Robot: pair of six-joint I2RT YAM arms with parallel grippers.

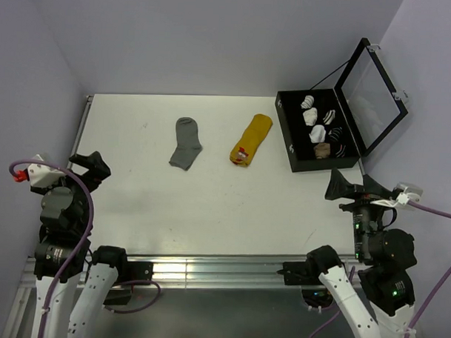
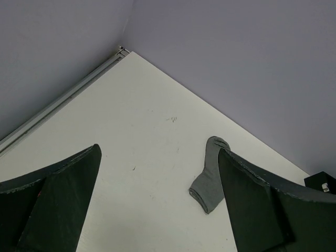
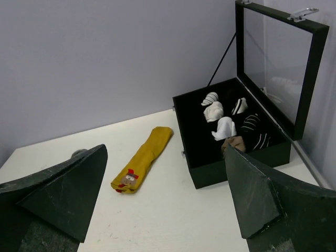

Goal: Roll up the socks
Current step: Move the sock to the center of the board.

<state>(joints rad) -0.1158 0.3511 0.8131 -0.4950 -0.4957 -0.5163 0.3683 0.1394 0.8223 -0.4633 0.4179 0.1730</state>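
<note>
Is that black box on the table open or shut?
Open: the box has its lid standing up, and sock bundles show inside.

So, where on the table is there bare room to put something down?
Bare: the near half of the table, from the grey sock and yellow sock back to the left gripper and right gripper. Crowded: the far right corner, taken by the open black box.

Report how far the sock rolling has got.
Done: nothing yet. The grey sock and the yellow sock both lie flat and unrolled, apart from each other on the table. In hand: nothing. The left gripper and right gripper are open and empty, near the table's side edges. Left: the whole job, rolling each sock by itself.
</note>
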